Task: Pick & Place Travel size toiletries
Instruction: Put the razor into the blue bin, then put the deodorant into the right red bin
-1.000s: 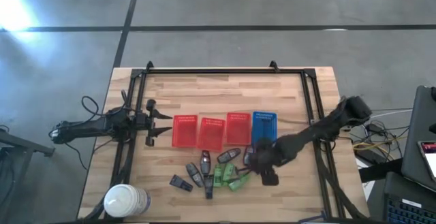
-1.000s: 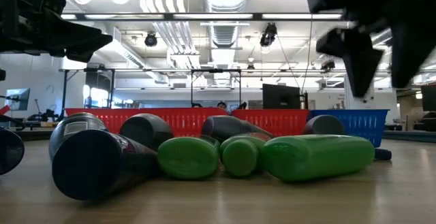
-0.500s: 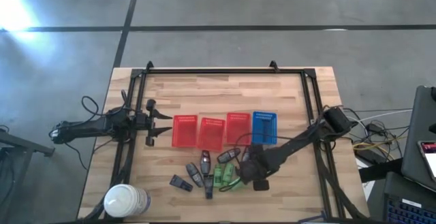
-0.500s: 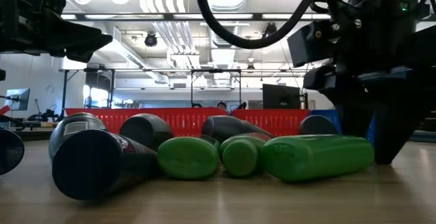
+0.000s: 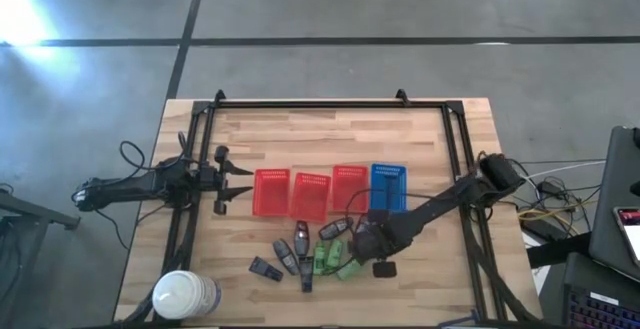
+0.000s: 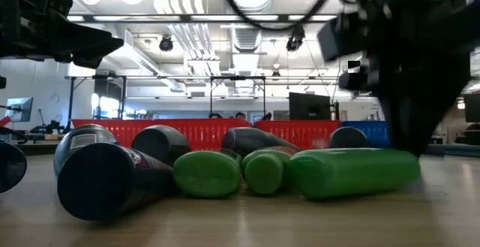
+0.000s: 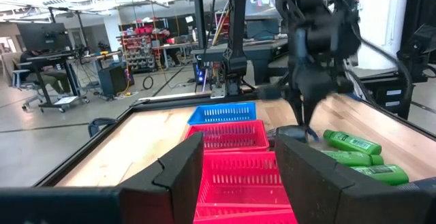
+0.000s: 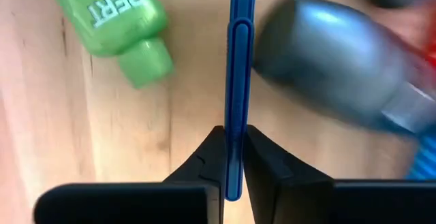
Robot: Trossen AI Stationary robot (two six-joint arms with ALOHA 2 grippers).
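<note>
The travel size toiletries [image 5: 315, 254], dark grey and green small bottles, lie in a loose pile on the wooden table, in front of the baskets. My right gripper [image 5: 366, 241] is down at the pile's right edge, shut on a thin blue stick [image 8: 237, 81]. This stick lies between a green bottle [image 8: 119, 20] and a dark grey bottle [image 8: 334, 67]. In the low view the right gripper [image 6: 409, 119] stands just behind the rightmost green bottle [image 6: 352, 172]. My left gripper [image 5: 236, 179] waits open at the table's left side, level above the wood. My right gripper pinches the thin blue stick between its two fingers, one on each long side [image 8: 236, 157], near one end. The fingers come from above, pointing down. The rest of the stick runs straight out ahead over the wood; whether it is lifted clear I cannot tell.
Three red mesh baskets [image 5: 310, 191] and a blue one [image 5: 388, 186] stand in a row at mid table, behind the pile. A large white roll [image 5: 185, 294] sits at the near left corner. A black frame [image 5: 330, 104] borders the table's sides and far edge.
My right gripper has come down toward the right side of the pile, moved a little toward the table's left edge, and shut on the thin blue stick. The rightmost green bottle has shifted slightly beside it.
</note>
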